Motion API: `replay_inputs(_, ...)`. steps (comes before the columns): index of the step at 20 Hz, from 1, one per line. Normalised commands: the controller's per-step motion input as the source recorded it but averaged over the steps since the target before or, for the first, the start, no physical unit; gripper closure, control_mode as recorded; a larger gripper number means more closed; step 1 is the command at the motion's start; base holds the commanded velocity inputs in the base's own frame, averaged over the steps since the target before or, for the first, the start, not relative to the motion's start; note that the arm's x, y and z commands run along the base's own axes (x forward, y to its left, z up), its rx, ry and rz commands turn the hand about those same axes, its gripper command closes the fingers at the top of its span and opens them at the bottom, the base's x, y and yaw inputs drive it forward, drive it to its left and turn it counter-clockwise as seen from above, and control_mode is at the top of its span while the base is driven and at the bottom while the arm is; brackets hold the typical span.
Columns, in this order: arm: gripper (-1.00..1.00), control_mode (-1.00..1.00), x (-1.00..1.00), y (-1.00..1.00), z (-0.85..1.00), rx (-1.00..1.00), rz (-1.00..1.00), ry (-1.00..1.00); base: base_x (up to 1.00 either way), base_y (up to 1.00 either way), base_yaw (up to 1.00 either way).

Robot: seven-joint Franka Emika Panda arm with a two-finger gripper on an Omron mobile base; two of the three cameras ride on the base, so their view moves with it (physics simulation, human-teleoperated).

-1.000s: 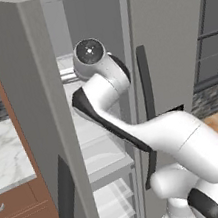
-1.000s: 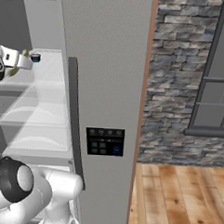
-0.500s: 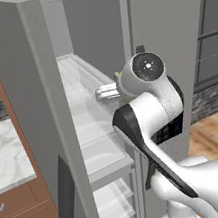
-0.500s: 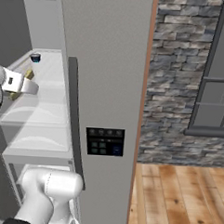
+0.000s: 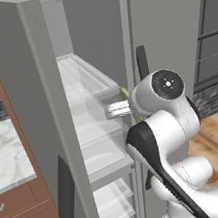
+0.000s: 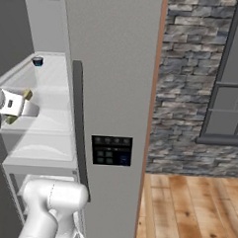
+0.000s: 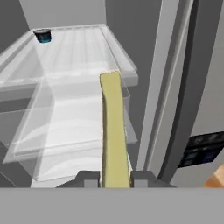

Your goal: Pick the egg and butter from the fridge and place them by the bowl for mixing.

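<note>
The butter (image 7: 114,131) is a yellow-green stick, and my gripper (image 7: 115,179) is shut on its middle, so it juts out on both sides of the fingertips (image 7: 89,177). It hangs in front of the pale shelves of the open grey fridge (image 7: 78,48). In the left base view the gripper (image 5: 116,109) sits at the shelf's front edge, and a tip of the butter (image 5: 124,94) peeks out behind it. The right base view has the gripper (image 6: 13,104) at the far left, beside the fridge (image 6: 114,66). The egg and the bowl are out of view.
A small dark blue cup (image 7: 43,35) stands at the back of the upper shelf. The open fridge door with its dark handle (image 5: 66,200) is on my left, next to a marble counter (image 5: 3,160). A stone wall (image 6: 188,70) and a wood floor (image 6: 195,209) lie to the right.
My arm has drawn back out of the fridge, down and toward the base, with the butter still held. The wrist has swung from the upper shelf to the shelf's front edge.
</note>
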Motion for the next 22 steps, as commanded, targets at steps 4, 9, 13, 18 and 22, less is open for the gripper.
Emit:
replay_inputs(4,1.00,1.00,-0.25,0.00,-0.11,0.00,0.00,0.02,-0.75,0.00,0.00)
replay_inputs(9,1.00,1.00,0.00,0.00,0.00,0.00,0.00,0.00,-1.00,0.00,0.04)
replay_inputs(13,1.00,1.00,0.00,0.00,0.00,0.00,0.00,0.00,-0.99,0.07,0.23)
replay_inputs(18,1.00,1.00,0.00,0.00,0.00,0.00,0.00,0.00,-1.00,0.00,0.52)
replay_inputs(22,1.00,1.00,0.00,0.00,0.00,0.00,0.00,0.00,-0.81,0.00,0.71)
